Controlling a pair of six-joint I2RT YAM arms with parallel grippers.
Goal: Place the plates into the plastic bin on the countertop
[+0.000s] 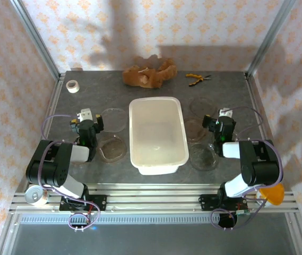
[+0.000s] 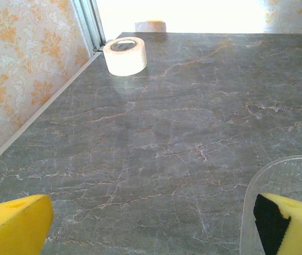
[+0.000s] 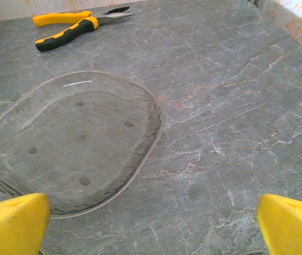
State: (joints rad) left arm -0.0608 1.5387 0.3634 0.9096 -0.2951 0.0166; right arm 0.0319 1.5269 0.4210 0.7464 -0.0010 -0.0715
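The white plastic bin (image 1: 157, 159) stands empty in the middle of the dark countertop (image 1: 103, 90). Several clear plates lie flat around it: two on its left (image 1: 113, 119) (image 1: 112, 149) and three on its right (image 1: 206, 106) (image 1: 196, 130) (image 1: 204, 156). My left gripper (image 1: 85, 113) hovers open just left of the upper left plate, whose rim (image 2: 283, 172) shows by the right finger (image 2: 291, 226). My right gripper (image 1: 224, 113) is open beside the right-hand plates. One plate (image 3: 71, 141) lies ahead and left of its fingers. Nothing sits between either pair of jaws.
A white tape roll (image 1: 72, 86) (image 2: 125, 55) sits at the back left corner. Yellow-handled pliers (image 1: 198, 78) (image 3: 71, 26) lie at the back right, and a brown lumpy object (image 1: 149, 73) sits behind the bin. Aluminium rails (image 1: 156, 194) edge the counter.
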